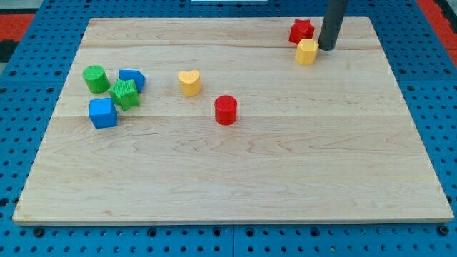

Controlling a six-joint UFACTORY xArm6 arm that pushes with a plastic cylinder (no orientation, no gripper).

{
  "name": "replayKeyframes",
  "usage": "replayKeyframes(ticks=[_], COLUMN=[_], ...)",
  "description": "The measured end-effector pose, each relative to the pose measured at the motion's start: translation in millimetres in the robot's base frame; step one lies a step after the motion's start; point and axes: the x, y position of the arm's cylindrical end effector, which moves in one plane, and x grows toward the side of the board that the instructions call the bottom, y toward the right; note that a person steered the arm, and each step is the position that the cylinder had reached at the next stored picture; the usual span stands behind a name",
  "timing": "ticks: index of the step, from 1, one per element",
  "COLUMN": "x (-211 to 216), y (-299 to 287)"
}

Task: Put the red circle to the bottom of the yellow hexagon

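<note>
Jaws are absent on this arm: it ends in a straight dark rod, so nothing opens, closes or grips, and my tip rests on the pale wooden board near the view's top right. That tip sits just to the right of the small yellow hexagon block, touching it or very nearly so; the exact contact is too fine to tell. A red block of irregular, star-like shape lies just above the hexagon. The red circle, a short red cylinder, stands well apart, toward the board's middle, down and to the view's left of the tip. It seems that the tip must travel down-left past the hexagon and come round to the cylinder's left side, since the goal spot, the bare board just below the hexagon, lies up and to the right of the cylinder. A yellow heart-shaped block sits near the cylinder, up and to its left. Far left is a cluster: a green cylinder, a green ribbed block, and two blue blocks.
</note>
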Motion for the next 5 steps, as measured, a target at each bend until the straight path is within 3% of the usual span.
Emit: replayKeyframes(ticks=[2,3,4,5], x=[0.0,8.4,91.2,183.2], y=[-18.4,5.4,44.9,-16.6])
